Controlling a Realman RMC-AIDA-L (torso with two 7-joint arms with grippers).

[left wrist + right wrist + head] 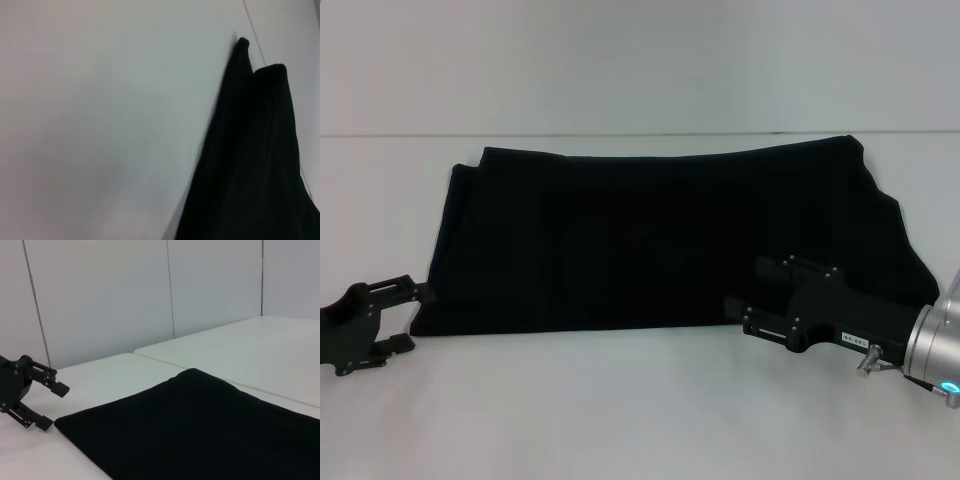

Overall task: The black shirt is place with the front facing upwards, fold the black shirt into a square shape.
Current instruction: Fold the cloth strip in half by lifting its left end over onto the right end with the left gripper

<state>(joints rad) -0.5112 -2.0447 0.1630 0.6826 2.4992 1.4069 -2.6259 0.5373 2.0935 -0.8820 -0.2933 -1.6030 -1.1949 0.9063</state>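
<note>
black shirt (660,245): folded to wide band, lettering hidden, not yet square | left gripper (405,315): spread, empty, at near-left corner | right gripper (760,290): spread, over near-right edge | table (620,410)

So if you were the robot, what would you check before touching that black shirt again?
1. Black shirt lying flat on the white table: ok.
2. Shirt already a square: not ok, it is a wide band.
3. Left gripper open, at the shirt's near left corner: ok.
4. Right gripper open, over the shirt's near right edge: ok.
5. Either gripper holding cloth: not ok, neither does.
6. Lettering facing up: cannot tell.
</note>
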